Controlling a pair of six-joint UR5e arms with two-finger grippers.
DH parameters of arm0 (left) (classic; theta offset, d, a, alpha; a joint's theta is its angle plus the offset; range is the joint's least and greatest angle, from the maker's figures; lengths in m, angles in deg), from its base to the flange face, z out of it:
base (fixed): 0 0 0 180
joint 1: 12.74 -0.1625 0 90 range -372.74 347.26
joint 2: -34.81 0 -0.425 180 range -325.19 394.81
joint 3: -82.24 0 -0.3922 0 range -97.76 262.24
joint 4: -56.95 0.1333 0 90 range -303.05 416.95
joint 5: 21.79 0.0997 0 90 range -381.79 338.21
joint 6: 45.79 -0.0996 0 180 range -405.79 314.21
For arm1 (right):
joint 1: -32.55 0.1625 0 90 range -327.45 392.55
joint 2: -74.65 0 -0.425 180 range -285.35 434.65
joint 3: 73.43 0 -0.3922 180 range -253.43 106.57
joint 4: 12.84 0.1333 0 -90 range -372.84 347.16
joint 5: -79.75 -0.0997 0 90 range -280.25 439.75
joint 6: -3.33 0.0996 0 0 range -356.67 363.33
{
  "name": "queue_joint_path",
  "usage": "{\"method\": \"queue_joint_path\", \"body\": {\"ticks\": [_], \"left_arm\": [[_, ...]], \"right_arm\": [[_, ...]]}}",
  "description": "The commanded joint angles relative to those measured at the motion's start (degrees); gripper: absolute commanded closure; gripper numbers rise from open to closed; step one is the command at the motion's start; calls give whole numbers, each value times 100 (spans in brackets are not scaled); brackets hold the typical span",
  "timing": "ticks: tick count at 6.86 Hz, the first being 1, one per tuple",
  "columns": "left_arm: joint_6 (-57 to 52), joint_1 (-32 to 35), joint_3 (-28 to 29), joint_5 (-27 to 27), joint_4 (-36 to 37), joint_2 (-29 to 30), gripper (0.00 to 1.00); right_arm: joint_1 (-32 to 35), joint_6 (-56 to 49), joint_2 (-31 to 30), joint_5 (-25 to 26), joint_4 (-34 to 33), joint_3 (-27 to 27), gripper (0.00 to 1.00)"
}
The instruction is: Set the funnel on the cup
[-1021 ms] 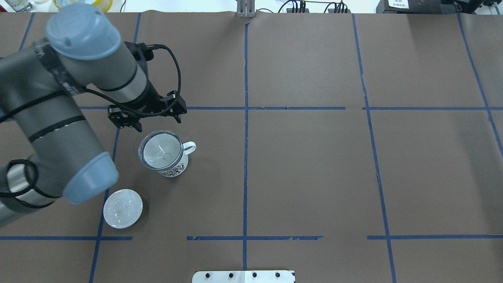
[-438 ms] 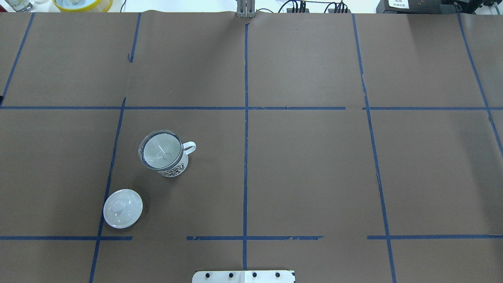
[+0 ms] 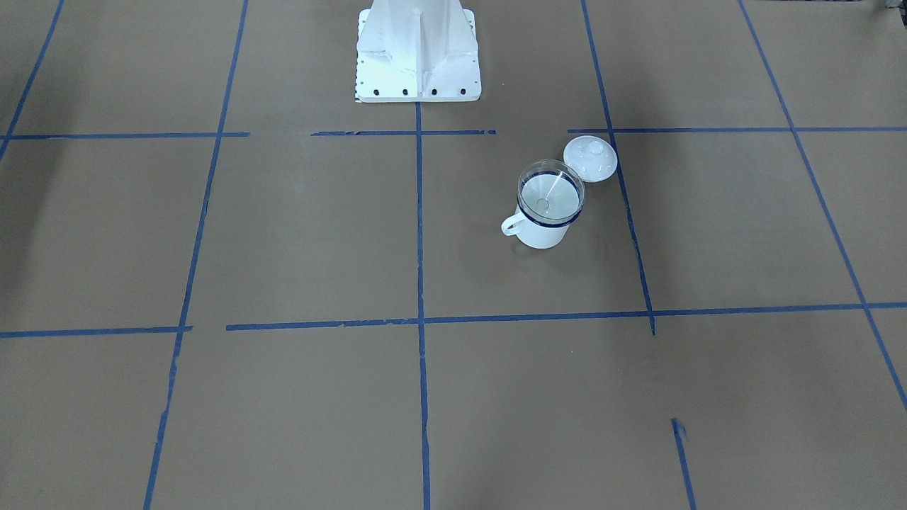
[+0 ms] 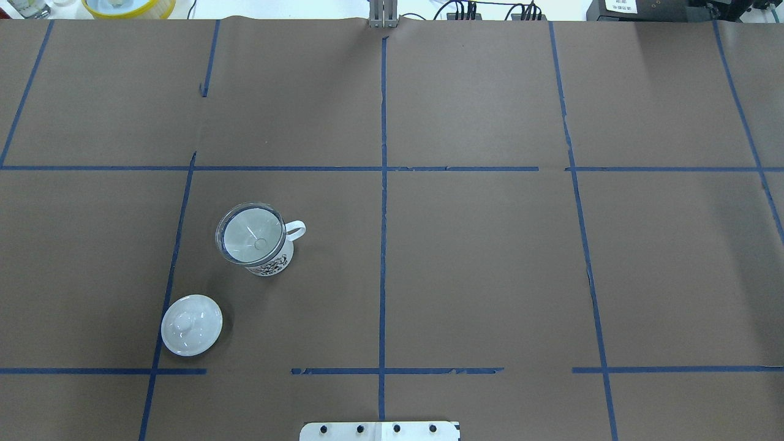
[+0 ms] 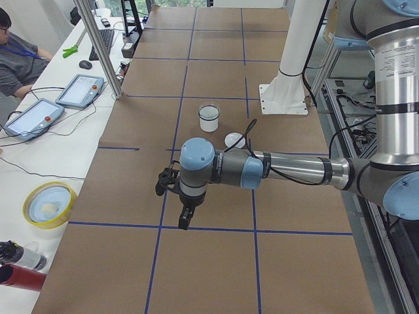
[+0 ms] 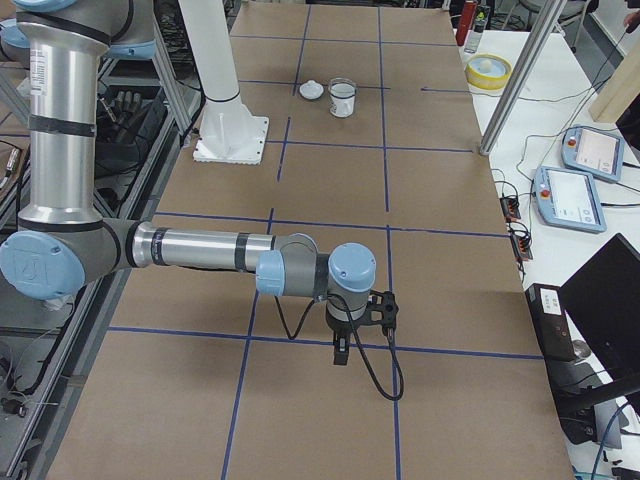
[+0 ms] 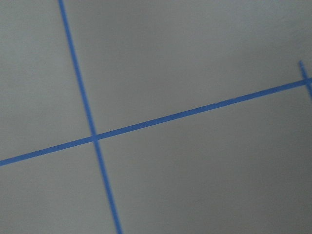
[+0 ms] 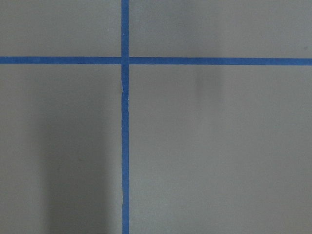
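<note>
The clear funnel [image 4: 251, 236] sits upright in the mouth of the white mug with a dark blue rim [image 4: 271, 261], its handle pointing right. Both also show in the front view, funnel [image 3: 550, 190] on cup [image 3: 542, 235], and small in the side views [image 5: 209, 118] [image 6: 343, 98]. No arm touches them. My left gripper [image 5: 178, 212] hangs over bare paper near the table's left end, far from the cup. My right gripper [image 6: 343, 350] hangs over bare paper at the right end. Both grippers are open.
A round white knobbed lid [image 4: 192, 324] lies on the paper near the cup, also in the front view [image 3: 590, 159]. The white post stands at the table's middle edge. A yellow bowl [image 5: 49, 204] and tablets [image 5: 78, 91] lie beyond the paper.
One second ago my left arm and gripper were over the table just behind the cup; they have left the overhead view. Funnel, cup and lid have not moved.
</note>
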Motion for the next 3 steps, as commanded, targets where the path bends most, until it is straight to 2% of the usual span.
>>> {"method": "queue_joint_path", "body": {"ticks": [1, 3], "left_arm": [[-72, 306, 277, -295, 121, -66, 0], [-46, 326, 216, -482, 637, -67, 0]], "right_arm": [[0, 0, 0, 0, 0, 9, 0], [0, 0, 0, 0, 0, 0, 0]]}}
